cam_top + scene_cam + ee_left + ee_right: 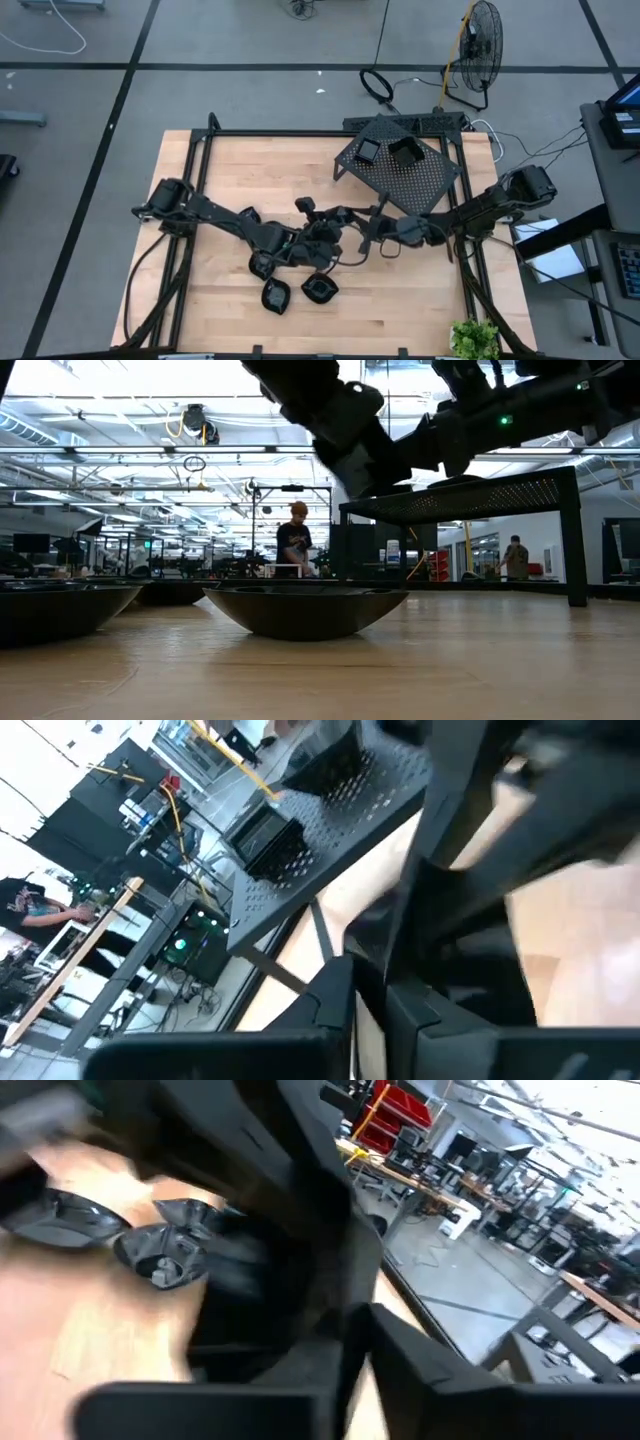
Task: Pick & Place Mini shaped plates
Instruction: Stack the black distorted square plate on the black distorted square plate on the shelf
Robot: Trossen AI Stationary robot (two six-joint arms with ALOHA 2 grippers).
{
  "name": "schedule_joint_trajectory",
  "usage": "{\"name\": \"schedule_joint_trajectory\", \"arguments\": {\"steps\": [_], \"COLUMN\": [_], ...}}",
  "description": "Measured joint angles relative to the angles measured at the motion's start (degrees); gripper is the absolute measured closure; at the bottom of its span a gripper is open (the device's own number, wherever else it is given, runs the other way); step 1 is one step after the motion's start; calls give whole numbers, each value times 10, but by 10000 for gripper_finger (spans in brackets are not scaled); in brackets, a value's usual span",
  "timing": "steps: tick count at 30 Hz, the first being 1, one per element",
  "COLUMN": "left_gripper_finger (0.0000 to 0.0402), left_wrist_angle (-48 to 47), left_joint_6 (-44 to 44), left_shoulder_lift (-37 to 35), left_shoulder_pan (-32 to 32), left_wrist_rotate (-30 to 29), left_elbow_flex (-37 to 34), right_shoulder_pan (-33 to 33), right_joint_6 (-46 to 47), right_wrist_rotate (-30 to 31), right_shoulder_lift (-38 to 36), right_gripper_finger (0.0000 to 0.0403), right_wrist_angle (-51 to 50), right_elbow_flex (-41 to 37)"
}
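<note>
My left gripper and right gripper meet mid-table; jaw states unclear. Confirm hold on plate before lifting toward rack.

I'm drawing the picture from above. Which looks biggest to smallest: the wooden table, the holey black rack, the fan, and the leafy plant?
1. Wooden table, by far the largest.
2. Black perforated rack.
3. Fan.
4. Green plant, though the picture's edge cuts it off, so its full size is unsure.
</note>
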Motion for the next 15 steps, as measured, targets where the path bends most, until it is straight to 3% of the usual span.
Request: {"name": "schedule_joint_trajectory", "arguments": {"steps": [2,8,15], "left_gripper_finger": [359,263,151], "left_wrist_angle": [6,-10,-70], "left_joint_6": [-1,-7,49], "left_shoulder_lift": [0,0,-1], "left_shoulder_pan": [-9,-42,-112], "left_wrist_rotate": [-6,-25,-195], "left_elbow_flex": [7,83,147], "right_shoulder_pan": [-1,0,0], "right_joint_6": [-3,-1,0], "right_wrist_rotate": [-23,-43,-43], "right_shoulder_lift": [0,1,1], "right_gripper_finger": [391,400,402], "right_wrist_angle": [-3,-16,-25], "right_elbow_flex": [0,-1,-1]}}
